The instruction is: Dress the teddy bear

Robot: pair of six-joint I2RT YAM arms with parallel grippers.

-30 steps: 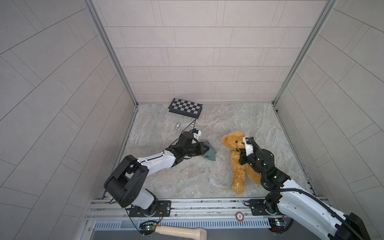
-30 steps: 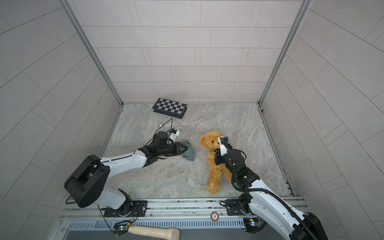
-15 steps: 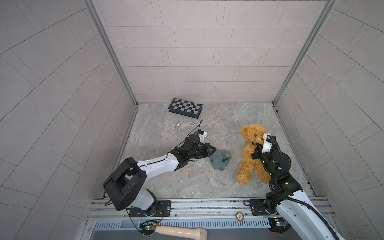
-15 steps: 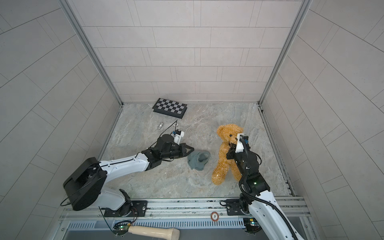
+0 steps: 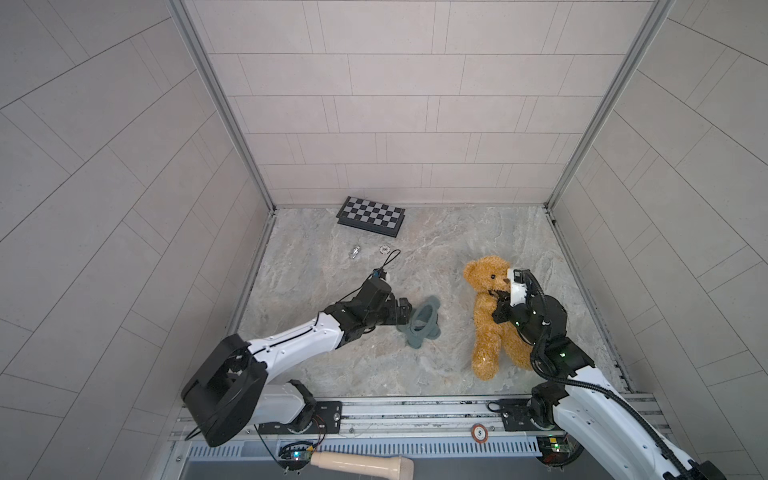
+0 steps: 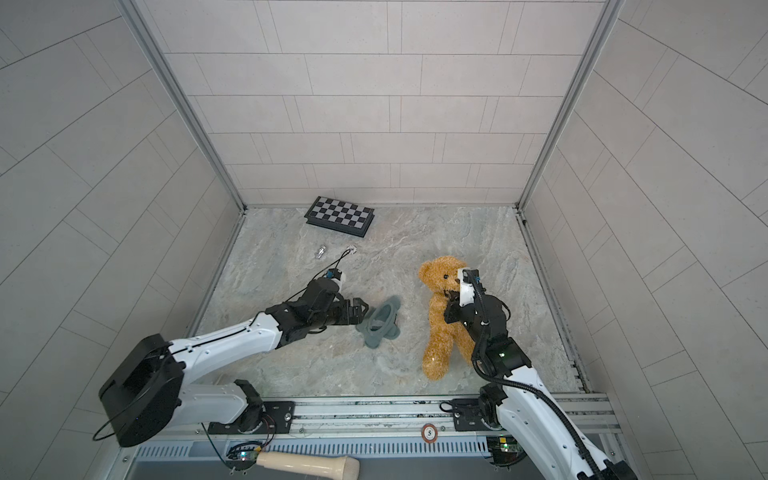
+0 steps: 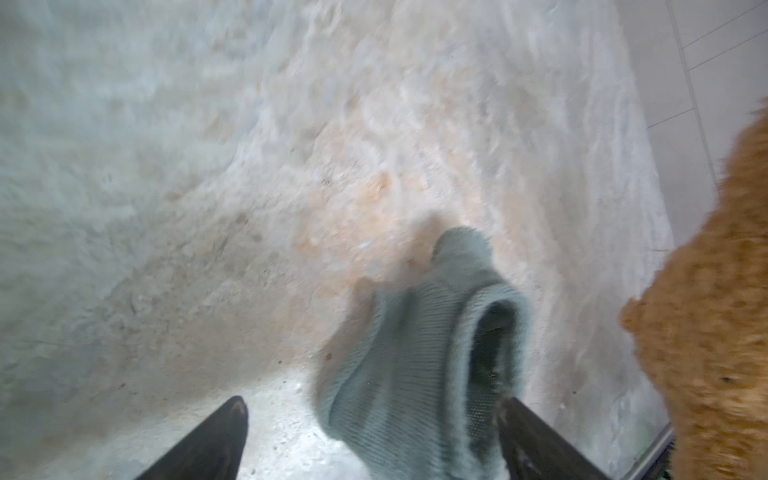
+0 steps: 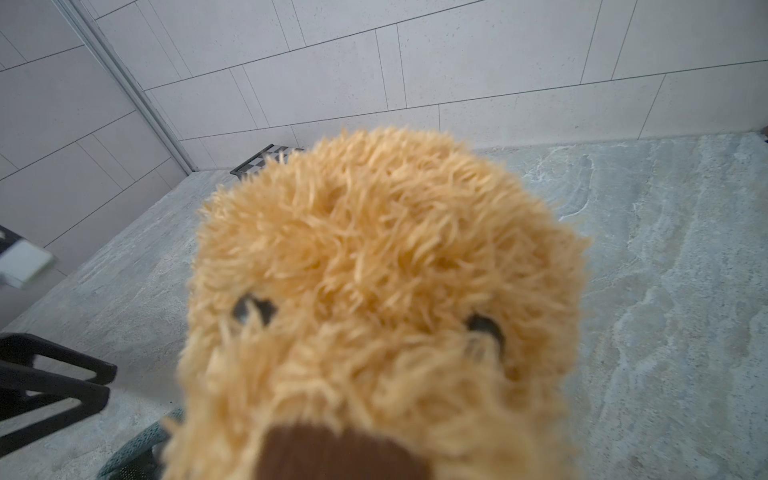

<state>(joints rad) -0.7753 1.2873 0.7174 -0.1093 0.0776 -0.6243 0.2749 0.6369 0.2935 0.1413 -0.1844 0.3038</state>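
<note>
Right claw [image 5: 500, 308] clamped on bear [image 5: 490, 345] at the chest; bear leans upright, front right of floor [image 5: 374, 365]. Judged light, soft, floppy: grip torso, not limbs; fur may slip. Left claw [image 5: 405, 313] gaping, just beside grey knit [image 5: 422, 324], mid-floor. Chessboard [image 5: 371, 216] by back wall [image 5: 415, 124].

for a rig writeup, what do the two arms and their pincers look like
The left arm and right arm have white shells with black joints. The left pincer and right pincer are black. A ribbed black cable follows the right arm; a thin cable loops off the left.
</note>
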